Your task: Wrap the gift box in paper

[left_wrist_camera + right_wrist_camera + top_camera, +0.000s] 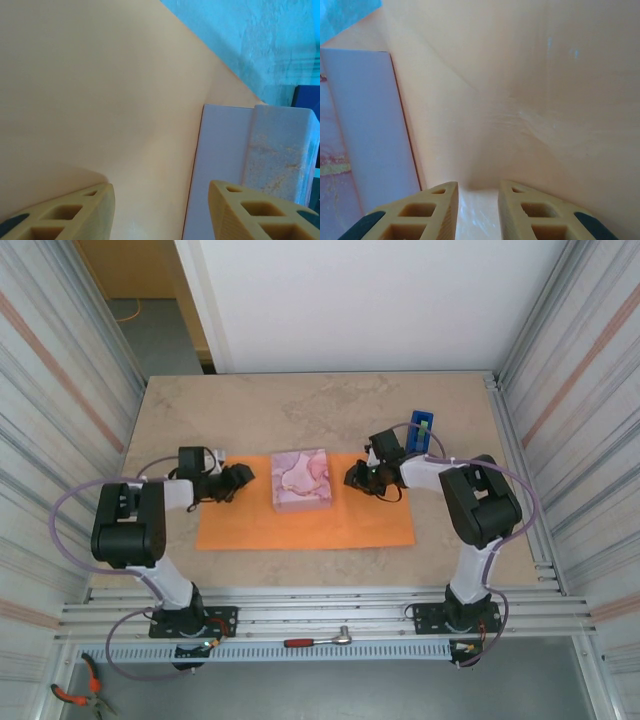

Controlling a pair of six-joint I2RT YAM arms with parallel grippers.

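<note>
The pink gift box (301,480) with a cream blotchy pattern lies flat on the orange paper (300,527), toward the sheet's far edge. My left gripper (240,478) hovers low over the paper just left of the box. In the left wrist view this gripper (160,200) is about half open, with bare paper (100,100) beneath it and the box (280,150) by its right finger. My right gripper (352,478) sits just right of the box. In the right wrist view this gripper (477,192) is open with a narrow gap over slightly rippled paper (530,75), and the box (365,125) lies to its left.
A blue tape dispenser (422,430) with a green roll stands behind the right gripper, off the paper, and its blue corner (307,97) also appears beyond the box. A ratchet (320,640) lies on the front rail. Corrugated metal walls close in both sides of the table (300,410).
</note>
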